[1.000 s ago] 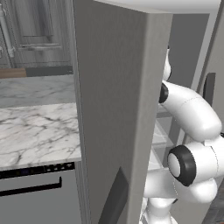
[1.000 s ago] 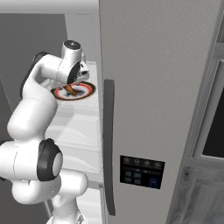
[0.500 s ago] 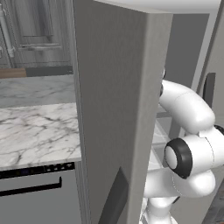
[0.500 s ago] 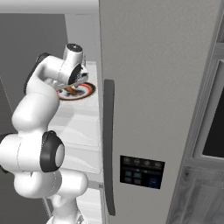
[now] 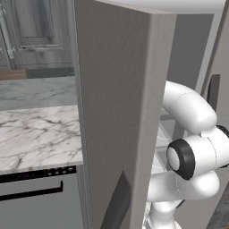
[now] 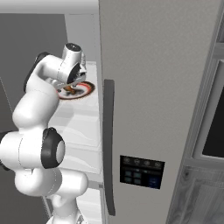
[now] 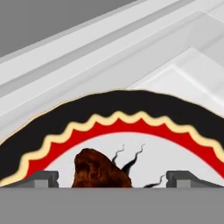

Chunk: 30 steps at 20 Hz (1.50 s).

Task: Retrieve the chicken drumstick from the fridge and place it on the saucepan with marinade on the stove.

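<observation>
The fridge (image 6: 153, 87) stands with its left door (image 5: 116, 112) swung open, and my arm reaches inside. On a white shelf lies a plate (image 7: 127, 105) with a black rim and a red zigzag band. The brown chicken drumstick (image 7: 100, 170) rests on that plate. My gripper (image 7: 114, 179) hangs open just above it, one fingertip on each side of the meat and neither touching it. From the right base view, the gripper (image 6: 72, 85) is low over the plate (image 6: 86, 89) and partly covers the drumstick (image 6: 68, 91). The saucepan and the stove are out of view.
The shut right fridge door carries a long dark handle (image 6: 108, 144) and a black dispenser panel (image 6: 142, 171). A marble counter (image 5: 36, 134) runs left of the open door, above a dark appliance front (image 5: 31, 197). White shelves (image 6: 81, 127) sit below the plate.
The hand has come down a little closer to the plate and drumstick, and the elbow has shifted slightly. The jaws stay open.
</observation>
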{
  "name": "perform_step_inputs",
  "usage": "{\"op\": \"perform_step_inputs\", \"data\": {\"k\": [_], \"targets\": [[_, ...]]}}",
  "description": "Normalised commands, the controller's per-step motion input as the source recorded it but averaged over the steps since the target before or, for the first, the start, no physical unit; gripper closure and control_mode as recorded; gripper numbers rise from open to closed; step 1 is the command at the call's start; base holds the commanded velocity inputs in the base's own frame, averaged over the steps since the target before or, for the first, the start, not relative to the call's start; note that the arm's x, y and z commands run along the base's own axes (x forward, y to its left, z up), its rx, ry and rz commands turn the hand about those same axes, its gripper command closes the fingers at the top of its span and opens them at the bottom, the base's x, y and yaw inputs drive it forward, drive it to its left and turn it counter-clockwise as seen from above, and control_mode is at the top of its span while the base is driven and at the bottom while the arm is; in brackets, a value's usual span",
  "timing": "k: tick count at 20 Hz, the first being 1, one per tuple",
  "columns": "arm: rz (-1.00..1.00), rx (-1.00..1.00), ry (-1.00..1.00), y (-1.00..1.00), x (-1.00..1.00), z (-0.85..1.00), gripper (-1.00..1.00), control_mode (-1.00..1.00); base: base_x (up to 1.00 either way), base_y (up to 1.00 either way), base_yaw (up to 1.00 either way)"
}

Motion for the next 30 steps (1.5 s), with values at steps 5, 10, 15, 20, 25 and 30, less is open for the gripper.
{"op": "perform_step_inputs", "data": {"k": [5, 10, 15, 20, 25, 30], "targets": [[0.03, 0.0, 0.0, 0.02, 0.02, -0.13, 1.0, -1.0, 0.0, 0.0, 0.0], [0.0, 0.0, 0.0, 0.0, 0.0, 0.0, 1.0, -1.0, 0.0, 0.0, 0.0], [0.0, 0.0, -0.03, 0.0, -0.03, 0.04, 1.0, -1.0, 0.0, 0.0, 0.0], [0.0, 0.0, -0.06, 0.0, -0.2, 0.3, 1.0, -1.0, 0.0, 0.0, 0.0], [0.0, -0.03, -0.01, 0.03, -0.29, 0.28, 1.0, -1.0, 0.0, 0.0, 0.0], [0.0, -0.03, -0.01, 0.02, -0.42, 0.26, 1.0, -1.0, 0.0, 0.0, 0.0]]}}
